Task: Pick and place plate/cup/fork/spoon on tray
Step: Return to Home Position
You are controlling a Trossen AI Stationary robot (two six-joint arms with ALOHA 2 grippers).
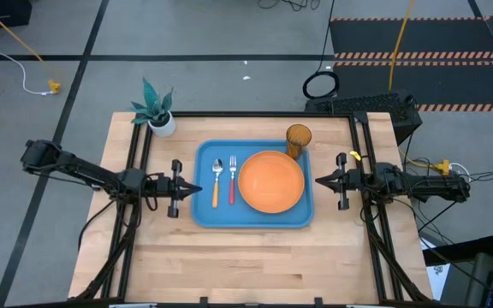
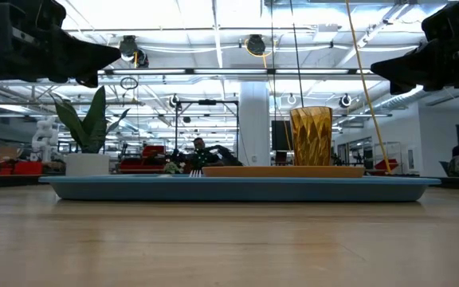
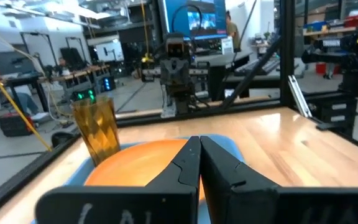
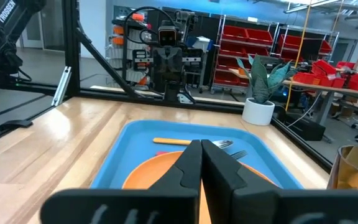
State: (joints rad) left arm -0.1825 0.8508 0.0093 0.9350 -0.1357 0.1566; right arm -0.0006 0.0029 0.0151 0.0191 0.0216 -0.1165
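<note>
One each: tray (image 1: 205,175), plate (image 1: 270,181), cup (image 1: 298,139), fork (image 1: 232,178), spoon (image 1: 216,181).

plant: green leaves in a white pot (image 1: 163,125), on the table's corner, top left in the high view
table (image 1: 255,257): pale wood planks
floor: coiled black cable (image 1: 320,85), yellow cord (image 1: 402,43)

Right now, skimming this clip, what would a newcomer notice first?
The blue tray at the table's centre stands out, fully set: orange plate on its right half, cup at its back right corner, spoon and fork side by side left of the plate. The left tool and right tool hang shut off its two short edges, facing each other.
</note>
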